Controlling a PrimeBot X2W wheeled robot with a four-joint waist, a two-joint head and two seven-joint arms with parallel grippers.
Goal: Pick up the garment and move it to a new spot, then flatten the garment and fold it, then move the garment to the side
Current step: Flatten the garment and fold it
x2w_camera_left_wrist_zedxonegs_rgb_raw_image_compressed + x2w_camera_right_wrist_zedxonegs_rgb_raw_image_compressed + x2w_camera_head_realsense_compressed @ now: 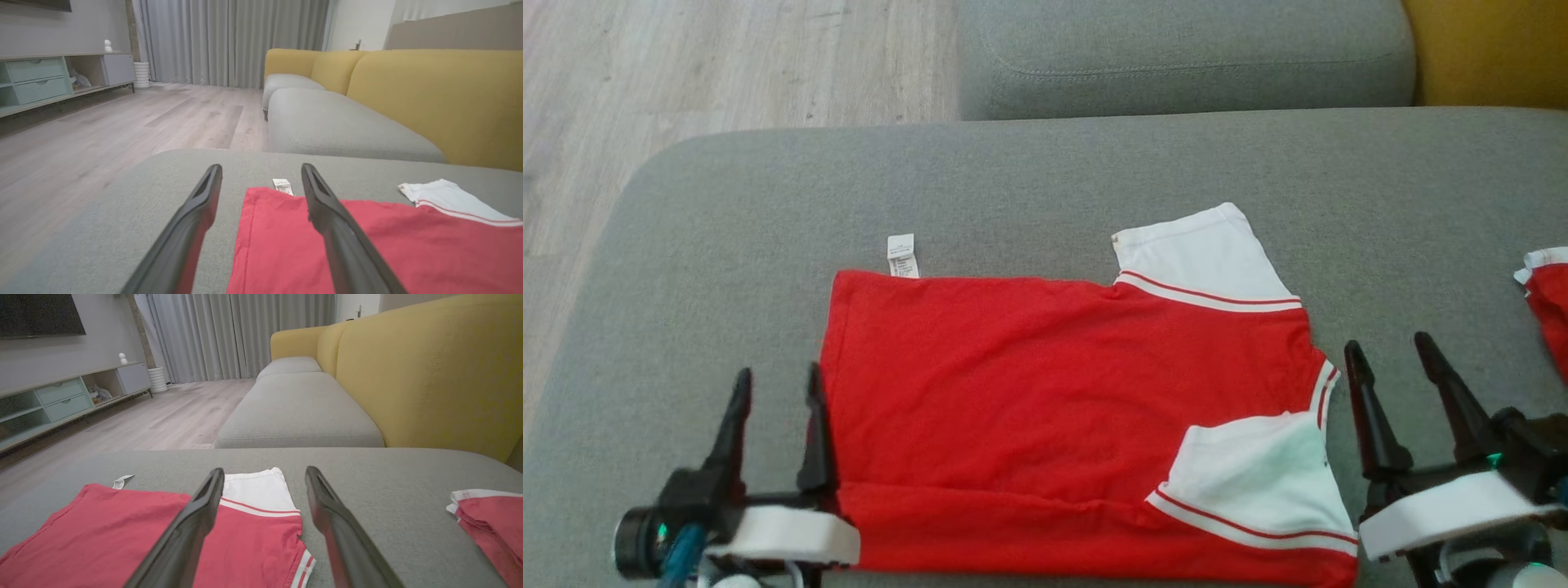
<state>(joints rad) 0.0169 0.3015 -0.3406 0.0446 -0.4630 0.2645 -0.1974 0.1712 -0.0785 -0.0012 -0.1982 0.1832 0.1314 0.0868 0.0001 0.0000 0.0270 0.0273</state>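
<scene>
Our left gripper (778, 374) stands with its two dark fingers spread wide and nothing between them, low over the grey sofa seat (1045, 171) at the hem end of the red T-shirt (1054, 384). In the left wrist view one finger (343, 237) crosses the red cloth and the other lies over bare cushion; we cannot tell whether either touches. Our right gripper (1387, 343) is just as wide and empty, just beyond the shirt's collar end, its fingers over open upholstery.

The T-shirt lies flat on the seat between our two grippers, hem to our left. One white sleeve (1201, 253) with red stripes points away from us, and the other (1258, 482) is laid across the near right corner. A fold line runs along the near edge. A white care label (902, 256) sticks out past the far hem corner.

To our right, well apart from the shirt, a second red-and-white garment (1547, 302) lies at the edge of the seat. Beyond it sit another grey cushion (1176, 57), the yellow backrest (1494, 49) and pale wooden floor (727, 57), with grey curtains (233, 41) and a low cabinet (41, 81) across the room.
</scene>
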